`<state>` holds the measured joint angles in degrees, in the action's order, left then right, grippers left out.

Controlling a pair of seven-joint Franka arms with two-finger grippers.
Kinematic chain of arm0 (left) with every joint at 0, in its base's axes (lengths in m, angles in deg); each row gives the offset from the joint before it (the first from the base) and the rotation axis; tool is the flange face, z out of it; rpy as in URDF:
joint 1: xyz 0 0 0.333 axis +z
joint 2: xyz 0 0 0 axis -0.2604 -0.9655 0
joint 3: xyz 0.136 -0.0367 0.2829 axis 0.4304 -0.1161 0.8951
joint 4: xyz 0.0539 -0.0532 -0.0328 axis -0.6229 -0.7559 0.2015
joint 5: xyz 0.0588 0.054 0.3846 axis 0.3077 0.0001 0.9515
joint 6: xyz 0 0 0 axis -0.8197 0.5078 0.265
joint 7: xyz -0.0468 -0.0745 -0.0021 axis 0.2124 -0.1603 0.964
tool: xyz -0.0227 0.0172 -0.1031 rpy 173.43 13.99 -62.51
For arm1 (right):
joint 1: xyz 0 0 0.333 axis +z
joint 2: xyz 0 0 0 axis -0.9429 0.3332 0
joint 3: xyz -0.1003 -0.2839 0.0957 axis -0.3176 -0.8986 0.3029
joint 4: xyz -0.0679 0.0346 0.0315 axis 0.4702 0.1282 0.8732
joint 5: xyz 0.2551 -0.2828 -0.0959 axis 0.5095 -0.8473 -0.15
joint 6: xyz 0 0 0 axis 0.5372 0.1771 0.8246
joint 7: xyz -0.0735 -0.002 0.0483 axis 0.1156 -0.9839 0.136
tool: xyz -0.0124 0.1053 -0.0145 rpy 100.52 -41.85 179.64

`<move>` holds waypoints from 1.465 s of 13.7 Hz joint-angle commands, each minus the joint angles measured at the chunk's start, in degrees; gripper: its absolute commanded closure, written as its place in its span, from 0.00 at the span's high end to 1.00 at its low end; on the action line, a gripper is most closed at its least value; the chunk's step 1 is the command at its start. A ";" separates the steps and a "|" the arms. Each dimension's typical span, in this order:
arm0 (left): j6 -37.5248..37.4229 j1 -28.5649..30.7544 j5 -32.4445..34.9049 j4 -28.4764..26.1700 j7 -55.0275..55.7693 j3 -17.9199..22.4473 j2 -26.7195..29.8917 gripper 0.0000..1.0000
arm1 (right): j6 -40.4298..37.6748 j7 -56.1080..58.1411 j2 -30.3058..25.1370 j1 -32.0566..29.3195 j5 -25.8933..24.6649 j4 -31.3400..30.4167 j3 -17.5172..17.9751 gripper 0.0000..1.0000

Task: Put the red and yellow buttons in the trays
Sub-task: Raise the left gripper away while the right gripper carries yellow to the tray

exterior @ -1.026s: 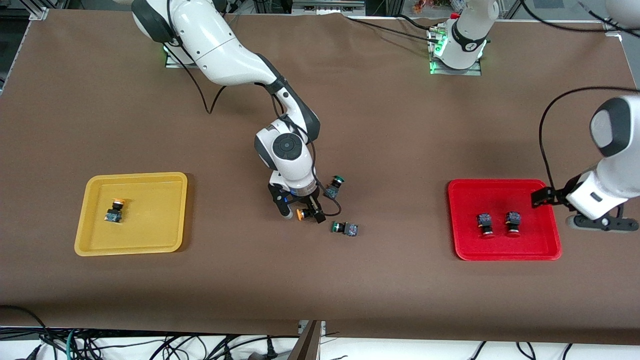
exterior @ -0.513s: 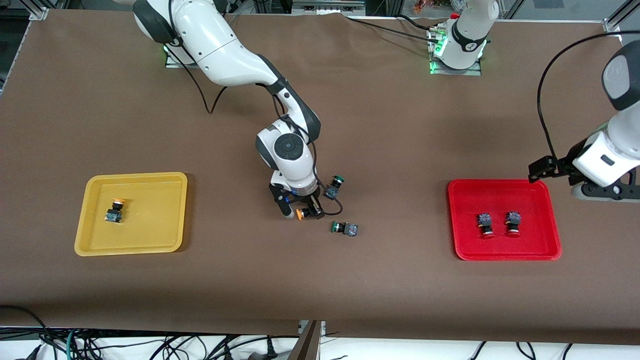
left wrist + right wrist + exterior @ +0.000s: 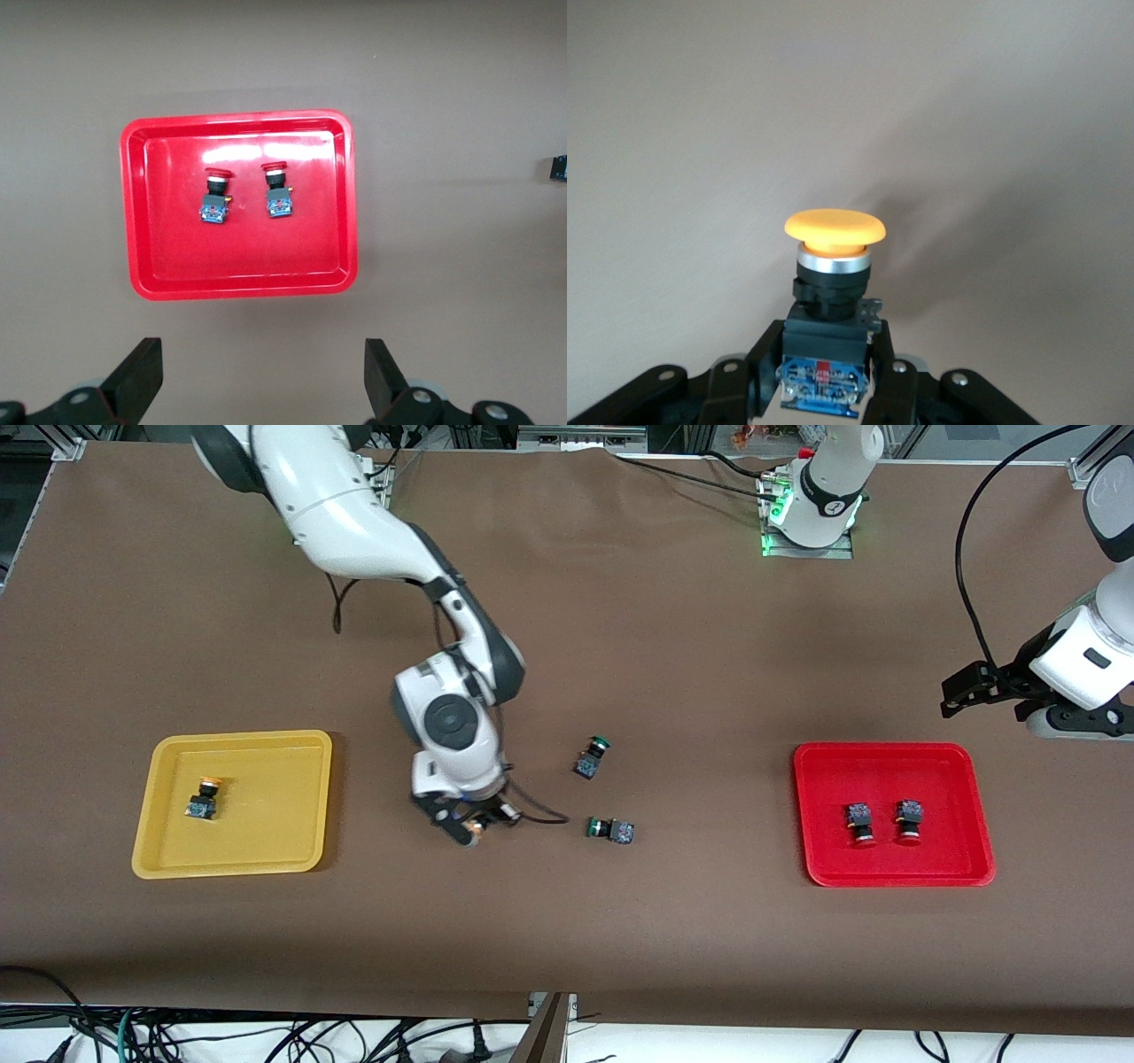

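Observation:
My right gripper (image 3: 474,831) is shut on a yellow button (image 3: 833,292) and holds it above the bare table between the yellow tray (image 3: 232,804) and the two green-capped switches. Its orange-yellow cap (image 3: 476,832) shows between the fingers. A second yellow button (image 3: 204,798) lies in the yellow tray. Two red buttons (image 3: 859,823) (image 3: 909,819) lie side by side in the red tray (image 3: 891,813), which also shows in the left wrist view (image 3: 239,204). My left gripper (image 3: 966,688) is open and empty, raised high beyond the red tray's corner toward the left arm's base.
Two green-capped switches lie on the table's middle: one (image 3: 592,756) farther from the front camera, one (image 3: 611,830) nearer. A black cable trails from the right wrist over the table beside them.
My right gripper has lifted the yellow button and carried it toward the yellow tray. My left gripper has risen and drawn back from the red tray toward its base.

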<state>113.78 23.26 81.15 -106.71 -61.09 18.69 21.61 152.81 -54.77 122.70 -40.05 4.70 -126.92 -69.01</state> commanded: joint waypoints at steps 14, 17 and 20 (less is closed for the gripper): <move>-3.83 -9.75 -3.29 -0.80 -0.14 9.94 6.09 1.00 | -10.43 63.08 -11.30 -19.41 1.50 -15.64 -9.33 0.00; -3.65 -9.75 -3.29 -0.27 0.21 10.03 5.83 1.00 | -6.46 64.94 -11.22 -20.12 2.30 -19.69 -9.33 0.00; -3.74 -10.01 -3.29 0.17 0.39 9.94 5.21 1.00 | -5.06 64.94 -10.87 -20.12 2.30 -21.27 -9.15 0.00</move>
<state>110.67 13.86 79.34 -106.70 -60.93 28.18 26.59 145.92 8.89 113.63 -59.95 5.97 -145.17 -78.55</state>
